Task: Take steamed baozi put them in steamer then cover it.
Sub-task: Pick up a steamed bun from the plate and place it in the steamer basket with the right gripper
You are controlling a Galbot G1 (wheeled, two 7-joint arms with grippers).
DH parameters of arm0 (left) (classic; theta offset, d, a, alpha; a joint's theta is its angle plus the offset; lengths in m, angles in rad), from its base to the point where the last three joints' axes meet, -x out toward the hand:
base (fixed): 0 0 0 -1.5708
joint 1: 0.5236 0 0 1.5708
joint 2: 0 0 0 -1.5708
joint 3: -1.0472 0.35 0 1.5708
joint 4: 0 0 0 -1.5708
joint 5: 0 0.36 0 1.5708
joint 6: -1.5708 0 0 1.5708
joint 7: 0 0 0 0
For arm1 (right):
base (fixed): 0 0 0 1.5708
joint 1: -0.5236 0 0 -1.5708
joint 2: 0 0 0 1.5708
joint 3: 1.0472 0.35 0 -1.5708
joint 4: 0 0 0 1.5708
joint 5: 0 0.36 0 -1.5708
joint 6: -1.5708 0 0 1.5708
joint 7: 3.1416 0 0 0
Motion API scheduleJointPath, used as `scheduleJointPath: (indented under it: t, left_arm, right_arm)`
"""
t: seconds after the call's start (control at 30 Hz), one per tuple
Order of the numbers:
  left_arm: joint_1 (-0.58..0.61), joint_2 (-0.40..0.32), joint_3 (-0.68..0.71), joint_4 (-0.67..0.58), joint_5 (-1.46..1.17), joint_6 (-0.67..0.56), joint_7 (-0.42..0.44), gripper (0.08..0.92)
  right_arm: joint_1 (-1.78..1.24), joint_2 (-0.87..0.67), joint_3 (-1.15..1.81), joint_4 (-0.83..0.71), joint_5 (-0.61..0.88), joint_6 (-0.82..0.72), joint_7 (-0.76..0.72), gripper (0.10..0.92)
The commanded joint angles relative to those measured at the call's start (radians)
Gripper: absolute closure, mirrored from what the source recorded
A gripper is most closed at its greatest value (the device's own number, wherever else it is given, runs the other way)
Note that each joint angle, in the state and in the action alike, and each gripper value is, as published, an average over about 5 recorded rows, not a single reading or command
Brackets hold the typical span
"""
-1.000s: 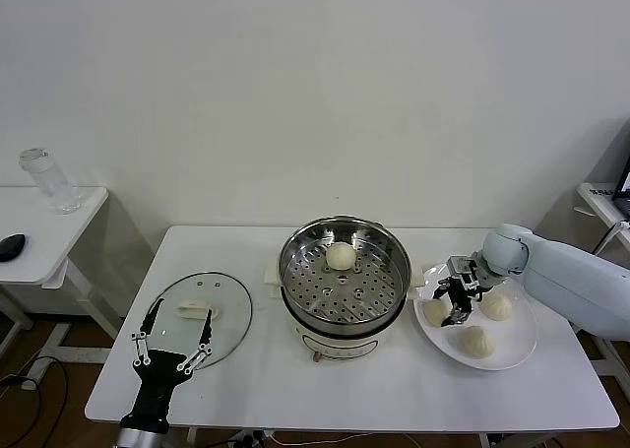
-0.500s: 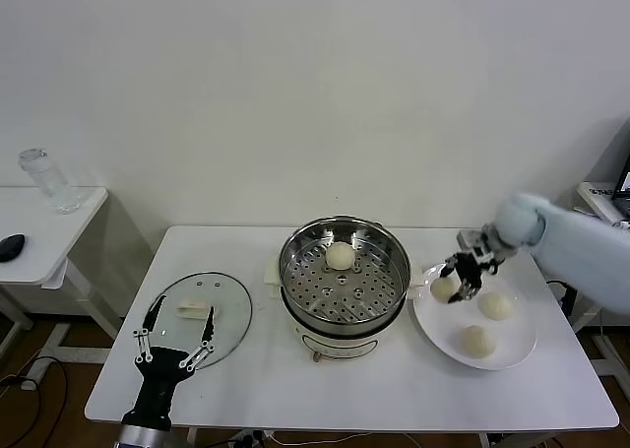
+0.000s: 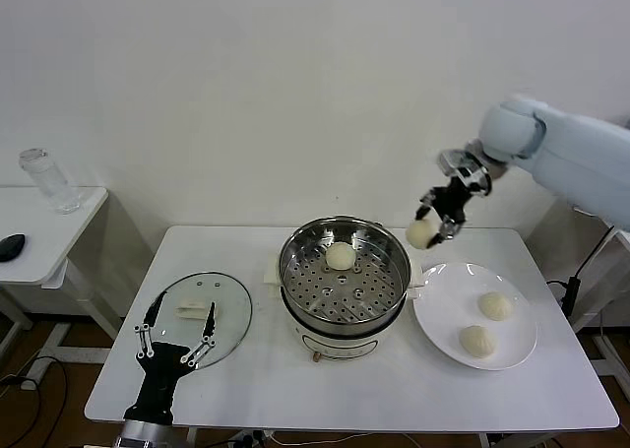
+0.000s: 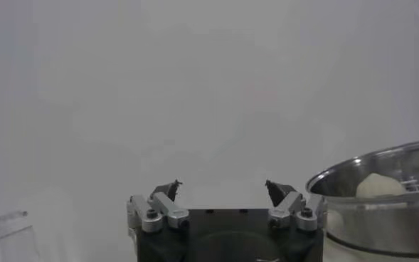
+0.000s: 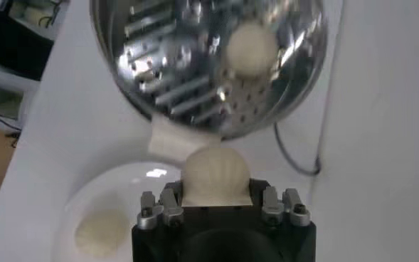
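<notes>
On the table [image 3: 394, 389], the steamer [image 3: 345, 271] holds one bun [image 3: 341, 256]; two more wait on the plate [image 3: 445, 315]. The cover [image 3: 202, 318] lies beside the steamer, near the spread-open left gripper [image 3: 175, 328]. The right gripper [image 3: 433, 226] clamps a fourth bun [image 3: 421, 234] aloft beside the steamer's rim, its fingertips hidden.

white table [image 3: 394, 394], plate [image 3: 441, 322], side table [image 3: 39, 246], bottle [image 3: 47, 180], mouse [image 3: 11, 245]
</notes>
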Motion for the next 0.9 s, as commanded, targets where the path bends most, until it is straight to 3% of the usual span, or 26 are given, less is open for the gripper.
scheduleJointPath:
  t: [0.03,0.43,0.9]
  left_arm:
    - [-0.017,0.001,0.003,0.005,-0.001,0.004,-0.001,0.177]
    - [-0.041,-0.003,0.014,0.013,-0.007,-0.001,-0.006,0.177]
    - [-0.037,-0.005,0.004,0.016,-0.007,-0.007,-0.008,0.177]
  right_arm:
    - [0.12,0.163,-0.095,0.064,0.13,-0.07,0.028,0.389]
    - [-0.001,0.388,-0.16,0.024,0.186,-0.17,0.225,0.389]
    - [-0.098,0.444,-0.16,-0.019,0.164,-0.194,0.282,0.406]
